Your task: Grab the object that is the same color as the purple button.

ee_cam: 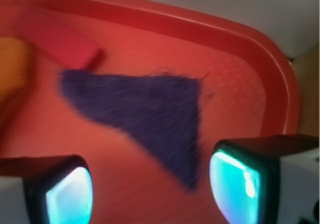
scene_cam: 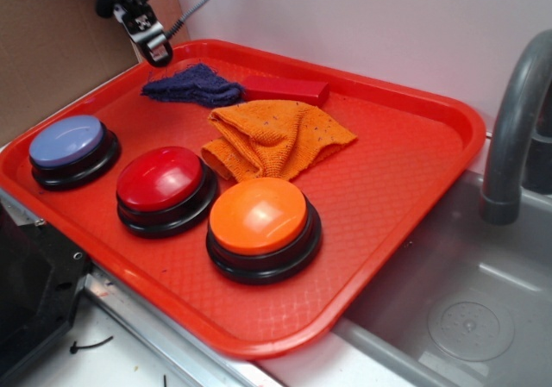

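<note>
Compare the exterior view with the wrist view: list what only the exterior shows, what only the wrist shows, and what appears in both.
Only the exterior view shows the purple button, the red button, the orange button, the sink and the faucet, plus the whole gripper hanging above the tray's far corner.

Only the wrist view shows the gap between the open fingertips, with the cloth's tip lying between them.

Both show the purple cloth, the red block, the orange cloth and the red tray.

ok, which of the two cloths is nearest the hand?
The small dark purple knitted cloth, right below the hand; the larger orange knitted cloth lies farther.
</note>
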You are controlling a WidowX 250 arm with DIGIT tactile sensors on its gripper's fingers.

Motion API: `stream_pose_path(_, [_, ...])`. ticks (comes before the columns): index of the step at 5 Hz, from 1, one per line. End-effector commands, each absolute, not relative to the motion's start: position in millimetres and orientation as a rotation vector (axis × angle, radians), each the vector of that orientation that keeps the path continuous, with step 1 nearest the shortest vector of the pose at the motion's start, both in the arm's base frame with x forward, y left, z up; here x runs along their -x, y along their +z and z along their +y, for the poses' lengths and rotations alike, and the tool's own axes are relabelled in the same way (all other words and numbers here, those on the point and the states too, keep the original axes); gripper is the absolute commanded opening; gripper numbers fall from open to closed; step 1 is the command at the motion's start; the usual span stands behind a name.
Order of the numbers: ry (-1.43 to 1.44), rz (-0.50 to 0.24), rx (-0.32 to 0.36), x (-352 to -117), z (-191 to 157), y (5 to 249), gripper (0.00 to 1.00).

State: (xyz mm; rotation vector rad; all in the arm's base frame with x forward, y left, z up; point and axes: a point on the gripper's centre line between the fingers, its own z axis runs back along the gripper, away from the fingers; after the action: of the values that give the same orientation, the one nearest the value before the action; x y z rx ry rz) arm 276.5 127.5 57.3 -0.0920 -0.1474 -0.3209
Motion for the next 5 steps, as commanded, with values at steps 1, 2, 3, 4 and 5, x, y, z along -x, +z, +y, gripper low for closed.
stream_pose_path(1, [-0.410,-0.118,0.107,-300,127,30,1.00])
stream_pose_path(2, [-0.476,-0.107,0.190,-289,122,18,1.00])
stream_pose_path(3, [-0.483,-0.086,0.200,-284,125,8,0.98])
stream_pose_path(4, [-0.475,-0.096,0.184,-284,125,10,0.00])
stream_pose_path(5, [-0.467,-0.105,0.168,-284,123,16,0.00])
